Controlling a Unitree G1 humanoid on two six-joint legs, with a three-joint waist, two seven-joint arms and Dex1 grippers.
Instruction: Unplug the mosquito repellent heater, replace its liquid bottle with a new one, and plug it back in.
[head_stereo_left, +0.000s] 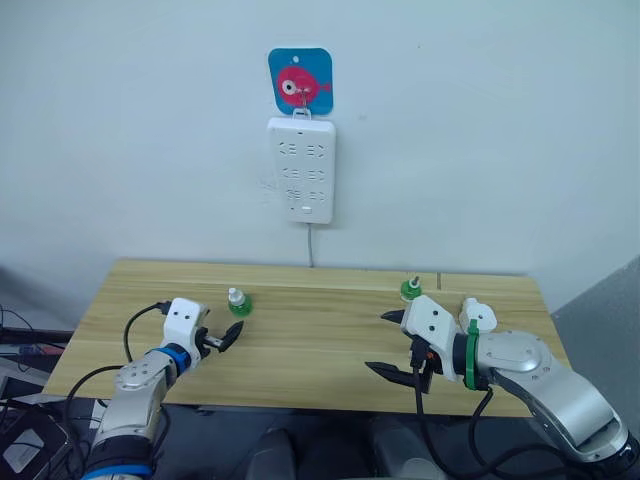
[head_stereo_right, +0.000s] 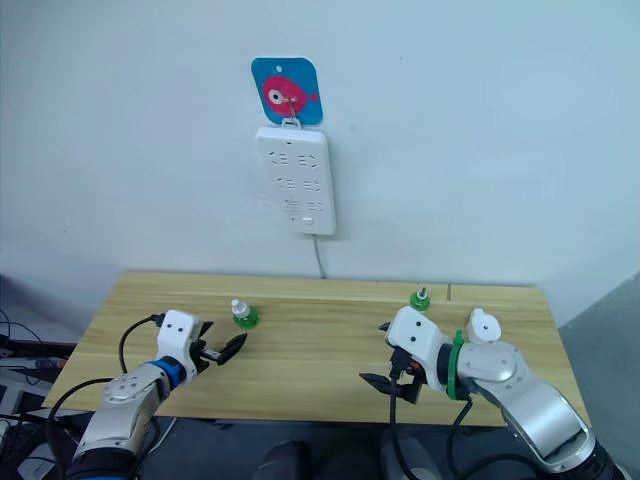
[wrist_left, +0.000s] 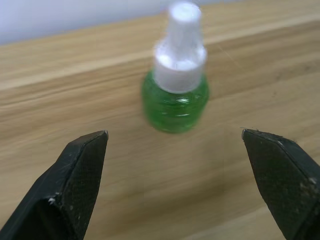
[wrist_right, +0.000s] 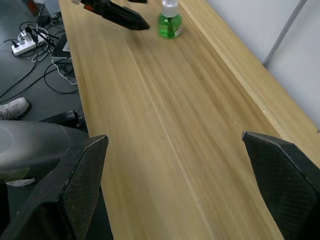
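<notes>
On the wall above the wooden table (head_stereo_left: 300, 350) hangs the tall white power strip (head_stereo_left: 301, 170), with nothing plugged into it, so you can take the unplugging as done.

Your right gripper (head_stereo_left: 377, 342) hovers low over the right half of the table, fingers spread wide and empty. Your left gripper (head_stereo_left: 228, 338) sits near the left front edge, likewise spread and holding nothing.

The mosquito repellent heater (head_stereo_left: 478, 316) rests on the table at the far right, just beside your right wrist. Expect it to be light, hard and smooth-shelled, so it may slip or roll. Pinch it across the flatter sides of its body, clear of the prongs and the vent.

A capped green bottle (head_stereo_left: 237, 303) stands upright just ahead of your left fingertips, lined up between them. It looks small, rigid and easily tipped, so grip the round green body rather than the tapering white cap.

A second green bottle (head_stereo_left: 409, 290) stands near the back edge, just behind your right gripper.
</notes>
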